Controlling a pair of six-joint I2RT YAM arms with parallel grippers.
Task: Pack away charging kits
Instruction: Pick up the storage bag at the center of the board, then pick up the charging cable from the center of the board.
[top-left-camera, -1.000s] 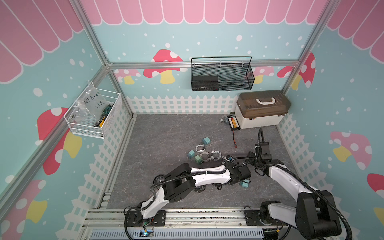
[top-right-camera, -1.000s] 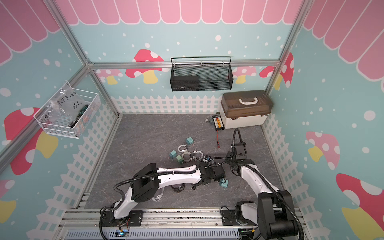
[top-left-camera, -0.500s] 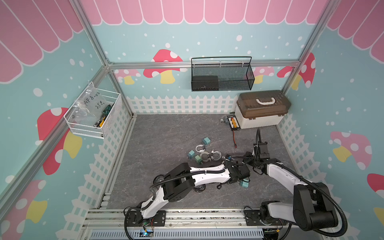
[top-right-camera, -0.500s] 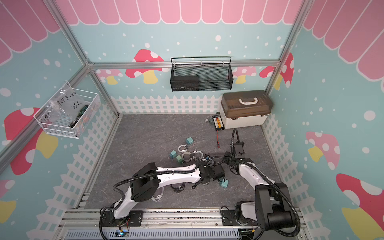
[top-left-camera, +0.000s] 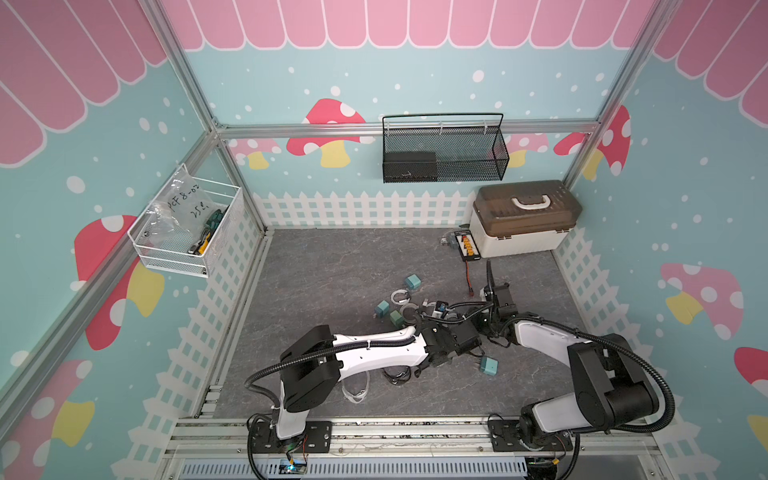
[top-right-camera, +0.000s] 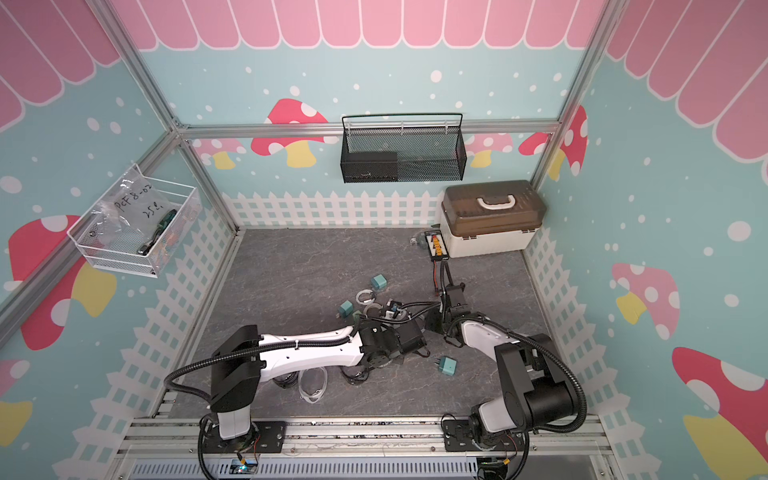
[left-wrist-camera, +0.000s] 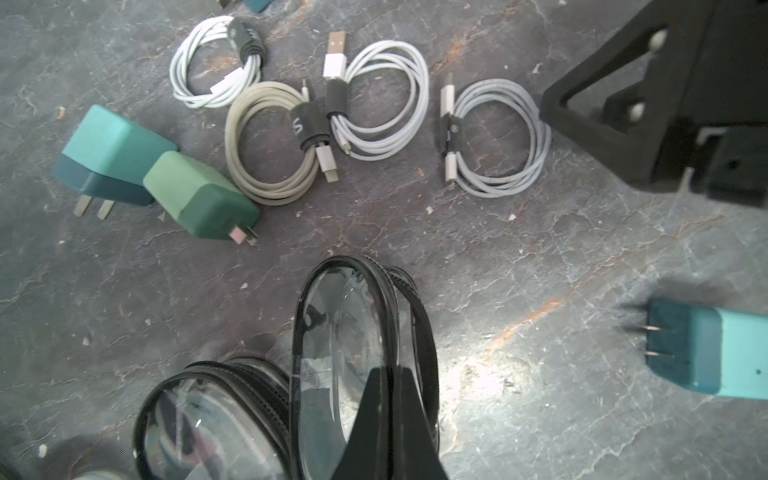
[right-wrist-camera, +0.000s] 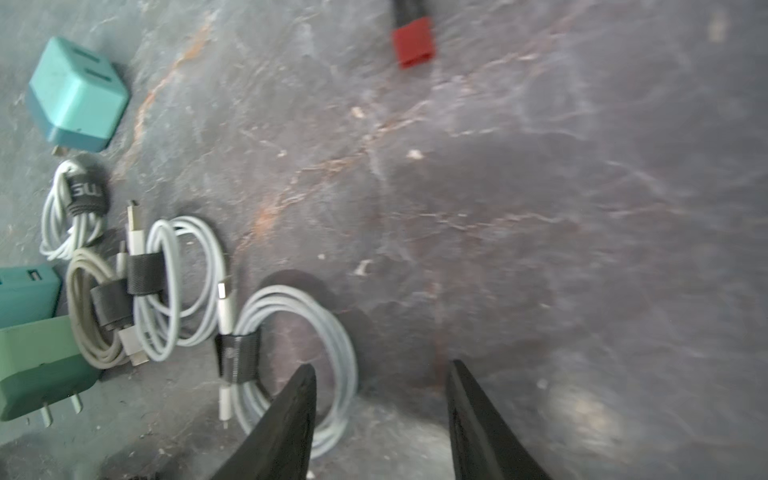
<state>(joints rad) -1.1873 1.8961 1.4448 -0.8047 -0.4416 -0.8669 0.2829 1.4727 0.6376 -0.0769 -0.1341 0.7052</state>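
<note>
Left wrist view: nothing is seen packed yet. Four coiled cables (left-wrist-camera: 419, 91) and the chargers (left-wrist-camera: 112, 145) lie loose on the worktop (left-wrist-camera: 498, 249), and a pouch (left-wrist-camera: 345, 332), apparently empty, is pinched at its rim by the fully closed left gripper (left-wrist-camera: 388, 419). A second pouch (left-wrist-camera: 208, 424) lies just beside it. All the filling and closing is judged to remain. From the right wrist, the right gripper (right-wrist-camera: 381, 368) is seen about half open and empty, poised at the nearest cable (right-wrist-camera: 345, 357), one finger over its coil. In a top view, the left arm (top-left-camera: 374, 353) is stretched low across the worktop and the right arm (top-left-camera: 540, 336) is bent in from the side, the wrists close together.
</note>
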